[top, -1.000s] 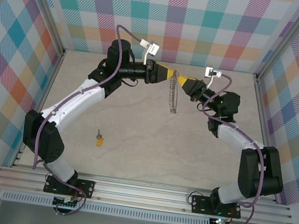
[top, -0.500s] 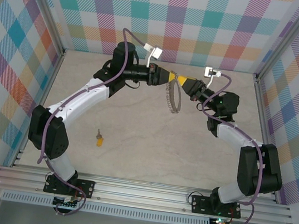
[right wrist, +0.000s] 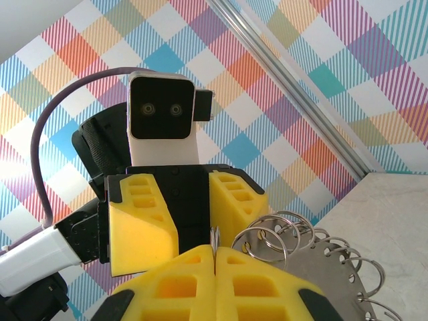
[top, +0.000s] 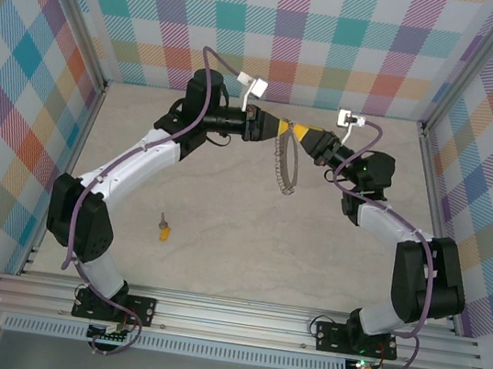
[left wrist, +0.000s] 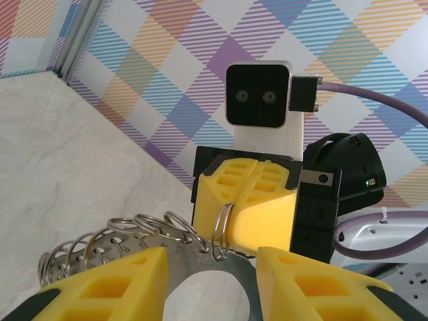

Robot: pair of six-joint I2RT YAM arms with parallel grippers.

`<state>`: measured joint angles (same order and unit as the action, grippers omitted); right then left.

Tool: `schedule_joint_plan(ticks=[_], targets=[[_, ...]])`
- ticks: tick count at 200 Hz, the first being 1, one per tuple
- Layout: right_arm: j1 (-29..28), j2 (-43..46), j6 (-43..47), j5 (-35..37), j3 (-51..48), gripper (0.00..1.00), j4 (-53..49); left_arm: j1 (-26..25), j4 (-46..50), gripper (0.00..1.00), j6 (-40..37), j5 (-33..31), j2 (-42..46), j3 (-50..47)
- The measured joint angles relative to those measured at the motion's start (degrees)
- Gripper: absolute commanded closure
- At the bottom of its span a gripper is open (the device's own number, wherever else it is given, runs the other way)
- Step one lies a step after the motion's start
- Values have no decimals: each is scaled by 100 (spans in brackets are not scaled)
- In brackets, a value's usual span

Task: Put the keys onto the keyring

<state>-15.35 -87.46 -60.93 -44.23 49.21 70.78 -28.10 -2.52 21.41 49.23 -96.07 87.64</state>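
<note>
- The key lies on the worktop, well apart from both arms and not yet threaded.
- The right end effector is clamped on the keyring, holding it above the worktop.
- The left end effector straddles the keyring with its jaws partly apart; whether it grips cannot be told.
- Judged remaining: picking up the key and threading it.

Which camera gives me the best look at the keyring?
The left wrist view: the keyring is close and sharp, its small rings distinct, one pinched in the right gripper. The right wrist view shows several rings and its holed plate, cut off at the edge. The top external view shows the whole loop, but tiny.
</note>
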Motion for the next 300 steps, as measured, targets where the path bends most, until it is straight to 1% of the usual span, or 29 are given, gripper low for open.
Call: schedule_joint_plan(ticks=[66,136,181,200,213,227,256,300], targets=[[0,-81,-39,0,2,100,39,-70,-7,58,0,92,-11,37],[0,-122,-107,-39,4,100,57,-129,-9,60,0,129,-13,37],[4,-122,-125,-39,4,100,74,-140,-15,65,0,127,-90,83],[15,-122,-125,-37,4,100,79,-140,-4,74,11,122,-109,116],[20,-122,-127,-37,4,100,96,-140,-4,76,-15,125,-133,144],[31,-122,-127,-39,7,100,120,-140,-7,76,-17,127,-162,157],[37,-122,-127,-31,7,100,118,-144,-4,65,-24,162,-223,227],[39,-122,-127,-20,7,100,116,-162,2,56,-59,214,-247,264]])
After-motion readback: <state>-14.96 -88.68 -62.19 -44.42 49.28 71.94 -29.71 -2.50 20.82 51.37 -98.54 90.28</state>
